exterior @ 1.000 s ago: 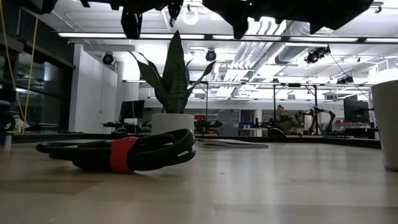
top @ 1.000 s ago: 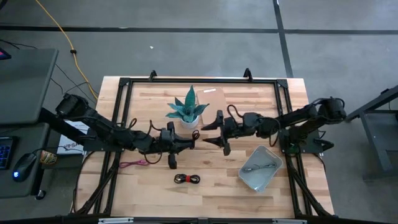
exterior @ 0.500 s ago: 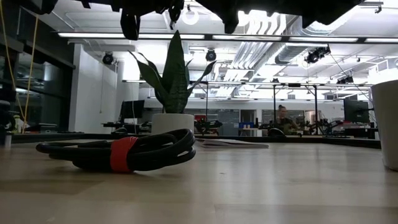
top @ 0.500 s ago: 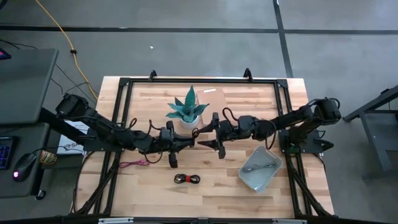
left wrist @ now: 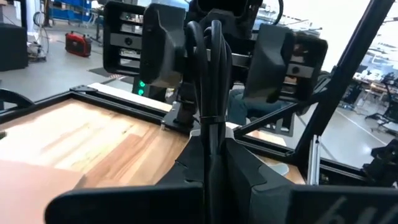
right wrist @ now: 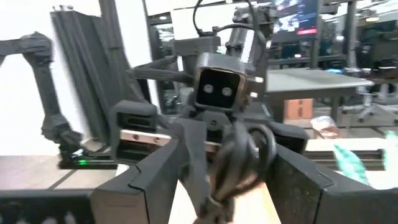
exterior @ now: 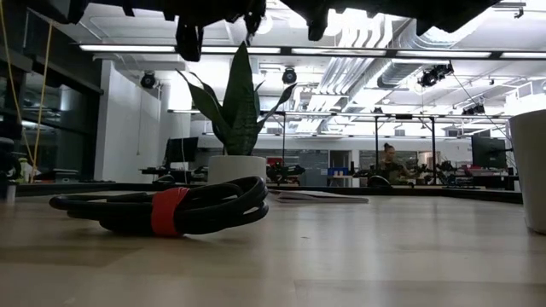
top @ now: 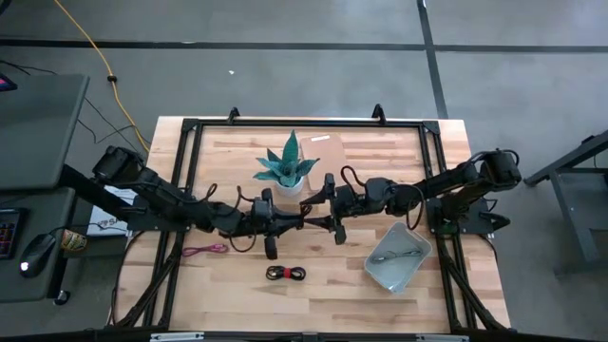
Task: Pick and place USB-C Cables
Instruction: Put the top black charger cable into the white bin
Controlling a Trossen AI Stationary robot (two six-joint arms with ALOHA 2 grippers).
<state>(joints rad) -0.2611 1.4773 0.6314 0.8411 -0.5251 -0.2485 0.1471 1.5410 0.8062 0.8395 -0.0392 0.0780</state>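
Observation:
My left gripper (top: 296, 221) is above the table's middle, shut on the black USB-C cable bundle (top: 309, 219). My right gripper (top: 321, 215) faces it, partly open. In the right wrist view its fingers (right wrist: 155, 180) stand on either side of the black bundle (right wrist: 239, 162) without touching it. The pink-magenta bundle (top: 204, 250) and the red-and-black bundle (top: 286, 274) lie flat on the table. The silver-grey bundle (top: 391, 255) lies in the grey tray (top: 418, 249). My left gripper pinches the black bundle between its two fingers (left wrist: 249, 180), coming in level from the table's left. The held strands (left wrist: 210, 134) run along the fingers, and the bundle sticks out past the fingertips toward my right gripper. It is lifted clear of the table.
A potted plant (top: 288, 169) stands just beyond the two grippers, toward the far edge. A dark frame (top: 190, 133) runs around the tabletop. Bare wood lies between the red-and-black bundle and the tray, and along the near edge.
My right gripper has moved toward the table's left and my left gripper toward the table's right, carrying the black bundle. The bundle now sits between the right gripper's open fingers. The other bundles have stayed where they were.

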